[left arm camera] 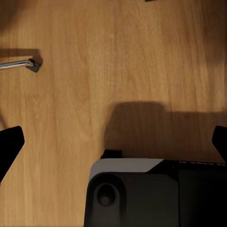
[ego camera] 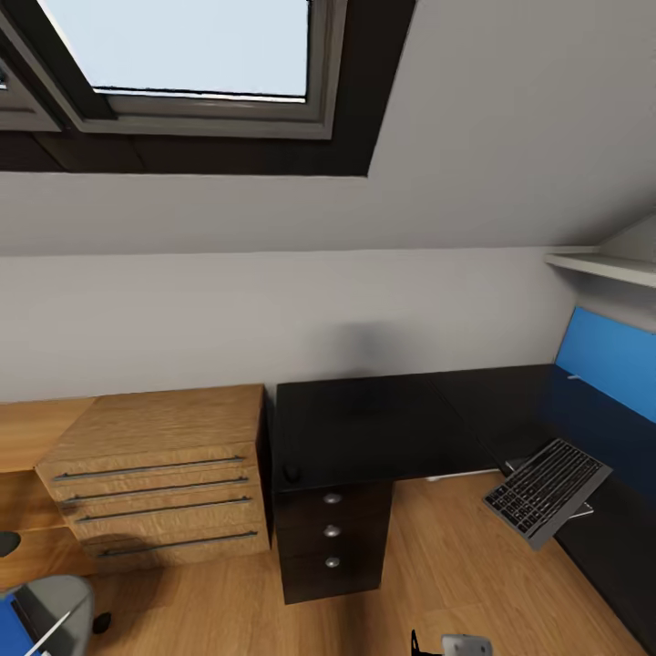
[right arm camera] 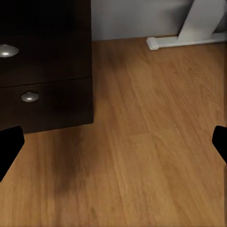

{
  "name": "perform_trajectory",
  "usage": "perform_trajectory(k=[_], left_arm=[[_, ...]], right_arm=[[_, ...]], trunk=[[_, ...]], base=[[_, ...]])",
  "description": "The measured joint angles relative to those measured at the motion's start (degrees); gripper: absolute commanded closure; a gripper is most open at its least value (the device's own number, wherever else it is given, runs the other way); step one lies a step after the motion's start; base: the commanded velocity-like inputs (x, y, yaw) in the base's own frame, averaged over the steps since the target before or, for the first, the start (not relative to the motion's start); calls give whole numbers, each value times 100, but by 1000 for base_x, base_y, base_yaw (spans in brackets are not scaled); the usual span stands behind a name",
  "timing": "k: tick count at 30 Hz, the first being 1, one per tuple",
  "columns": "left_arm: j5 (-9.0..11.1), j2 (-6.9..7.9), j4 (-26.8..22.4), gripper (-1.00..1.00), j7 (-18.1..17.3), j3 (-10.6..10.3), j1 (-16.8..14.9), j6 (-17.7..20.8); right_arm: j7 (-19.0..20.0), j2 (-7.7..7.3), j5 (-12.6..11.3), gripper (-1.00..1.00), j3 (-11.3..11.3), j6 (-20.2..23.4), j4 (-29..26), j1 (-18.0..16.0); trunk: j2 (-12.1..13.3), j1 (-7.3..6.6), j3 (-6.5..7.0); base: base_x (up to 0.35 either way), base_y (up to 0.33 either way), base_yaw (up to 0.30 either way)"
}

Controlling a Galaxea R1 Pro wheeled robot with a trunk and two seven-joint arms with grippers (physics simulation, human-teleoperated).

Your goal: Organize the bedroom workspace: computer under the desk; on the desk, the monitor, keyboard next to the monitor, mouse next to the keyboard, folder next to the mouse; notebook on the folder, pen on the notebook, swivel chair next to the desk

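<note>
Tilting off the front edge of the black glossy desk (ego camera: 383, 428), the dark grey keyboard (ego camera: 547, 489) rests near our right side, by the blue panel (ego camera: 609, 360). Left of the desk's knobbed drawers (ego camera: 333, 531) stands a wooden chest of drawers (ego camera: 159, 474). Our left gripper (left arm camera: 113, 142) and right gripper (right arm camera: 113, 142) spread wide, empty, over wooden floor (right arm camera: 156, 156).
</note>
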Motion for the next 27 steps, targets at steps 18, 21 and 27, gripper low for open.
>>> perform_trajectory(k=[18,21,27], left_arm=[[3,0,-1,-100,1,3,1,1],[1,0,1,-100,0,5,0,0],[2,0,1,-100,0,4,0,0]], right_arm=[[-19,44,-28,-100,6,2,0,0],[-13,43,-38,-100,7,0,0,0],[-12,40,-40,-100,5,0,0,0]], trunk=[[1,0,26],[1,0,21],[1,0,-3]], base=[[0,10,-119],[0,4,-160],[0,1,-223]])
